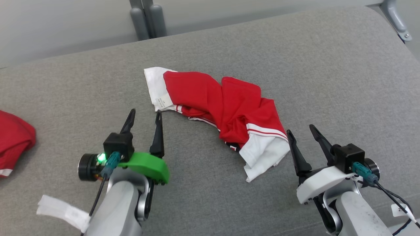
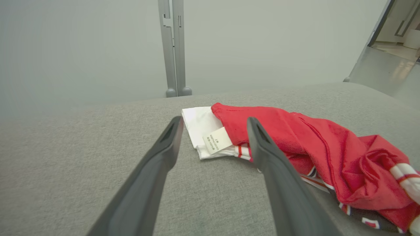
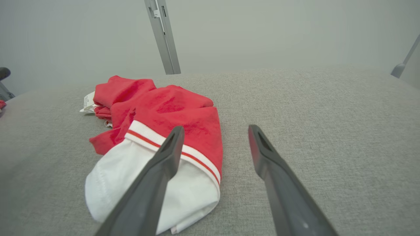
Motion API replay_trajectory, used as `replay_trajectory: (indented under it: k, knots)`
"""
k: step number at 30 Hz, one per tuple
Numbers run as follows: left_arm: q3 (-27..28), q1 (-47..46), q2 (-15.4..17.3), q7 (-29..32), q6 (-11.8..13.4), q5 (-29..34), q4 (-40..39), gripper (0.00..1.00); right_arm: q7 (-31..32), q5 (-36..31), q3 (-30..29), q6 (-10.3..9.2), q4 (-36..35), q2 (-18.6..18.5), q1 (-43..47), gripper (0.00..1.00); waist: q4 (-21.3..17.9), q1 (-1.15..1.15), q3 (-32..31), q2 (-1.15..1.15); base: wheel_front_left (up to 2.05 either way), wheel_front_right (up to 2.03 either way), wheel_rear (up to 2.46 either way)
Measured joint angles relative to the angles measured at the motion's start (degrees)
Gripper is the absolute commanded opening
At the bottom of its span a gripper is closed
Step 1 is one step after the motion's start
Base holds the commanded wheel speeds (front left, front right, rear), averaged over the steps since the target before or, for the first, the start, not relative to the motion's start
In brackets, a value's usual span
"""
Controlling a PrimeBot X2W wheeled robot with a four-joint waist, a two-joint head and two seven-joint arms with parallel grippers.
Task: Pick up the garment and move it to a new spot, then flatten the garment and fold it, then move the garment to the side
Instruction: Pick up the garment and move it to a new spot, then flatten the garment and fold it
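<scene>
Well off to the outer, left side of the left gripper (image 1: 145, 111), a bunched red cloth (image 1: 14, 141) with a white stripe lies on the grey woven fabric surface (image 1: 295, 65), cut off by the edge of the head view. The left gripper itself, on its green mount, hovers low over the surface with its two dark fingers spread wide and nothing between them. In its own wrist view (image 2: 214, 120) bare grey weave shows under the gap.

Just ahead of that gripper's fingertips, and running away to its right, lies the crumpled red-and-white knit garment (image 1: 229, 108). Its nearest part is a flat white end (image 2: 200, 126) carrying a small white care label (image 2: 217, 141) with print too small to read. From there the red body (image 2: 295, 144) heaps up in folds edged with white-and-red striped trim. Beyond it, straight ahead of the fingers, a grey metal post (image 2: 174, 49) rises behind the surface.

The garment's other end, a rounded white panel (image 3: 131, 177) below a striped band, lies just ahead and to the left of the right gripper (image 1: 300, 128). That gripper is also spread wide and empty (image 3: 215, 128). Its left finger lies across the white panel in its wrist view — contact cannot be told — while its right finger is over bare grey fabric.
</scene>
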Motion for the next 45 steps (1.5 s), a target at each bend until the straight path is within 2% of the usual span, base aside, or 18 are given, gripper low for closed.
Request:
replay_trajectory:
  k: [8,15,21,27,32,37,38,39,40,45]
  knots:
    - [8.51,12.09,-0.36,-0.01,-0.91,7.01,-7.33,1.00,0.00,-0.19,-2.22,0.00,0.51,0.31,3.66,1.00,4.13,0.00,-4.08,0.00,0.00,0.00,0.00]
    - [14.22,21.60,-1.01,-0.01,-1.64,8.15,-8.92,1.00,0.00,-0.53,-2.12,0.00,1.24,0.75,6.49,1.00,6.76,0.00,-7.61,0.00,0.00,0.00,0.00]
    - [14.05,23.91,-1.23,-0.01,-2.57,8.50,-9.34,1.00,0.00,-1.05,0.47,0.00,2.23,0.73,7.47,1.00,8.36,0.00,-8.15,0.00,0.00,0.00,0.00]
    - [12.05,23.33,-1.30,-0.01,-2.54,7.49,-9.50,1.00,0.00,-4.33,6.46,0.00,8.05,0.29,7.39,1.00,9.23,0.00,-6.58,0.00,0.00,0.00,0.00]
    - [10.77,22.56,-1.31,-0.01,-2.37,7.05,-9.07,1.00,0.01,-6.32,7.28,0.00,12.33,0.67,6.10,1.00,10.46,0.00,-5.26,0.00,0.00,0.00,0.00]
    - [10.84,21.59,-1.32,-0.01,-2.41,7.67,-8.62,1.00,0.01,-9.03,5.43,0.00,13.55,0.97,3.65,1.00,11.60,0.00,-3.78,0.00,0.00,0.00,0.00]
    - [11.04,21.19,-1.32,-0.01,-2.49,7.69,-8.51,1.00,0.01,-9.91,5.43,0.00,15.17,1.20,2.94,0.90,12.01,0.00,-3.27,0.00,0.00,0.00,0.00]
    - [11.09,21.14,-1.31,-0.01,-2.57,7.72,-8.37,1.00,-0.01,-10.16,5.21,0.00,16.33,1.34,2.81,0.33,12.25,0.00,-3.04,0.00,0.00,0.00,0.00]
    - [11.16,21.12,-1.32,-0.01,-2.57,7.78,-8.23,1.00,-0.10,-10.16,4.74,0.01,17.30,1.41,2.51,0.00,12.50,0.00,-2.82,0.00,0.00,0.00,0.00]
    - [11.49,21.07,-1.32,-0.01,-2.57,7.68,-7.95,1.00,-0.05,-8.84,1.42,0.02,16.57,1.81,1.41,0.00,12.99,0.00,-2.40,0.00,0.00,0.00,0.00]
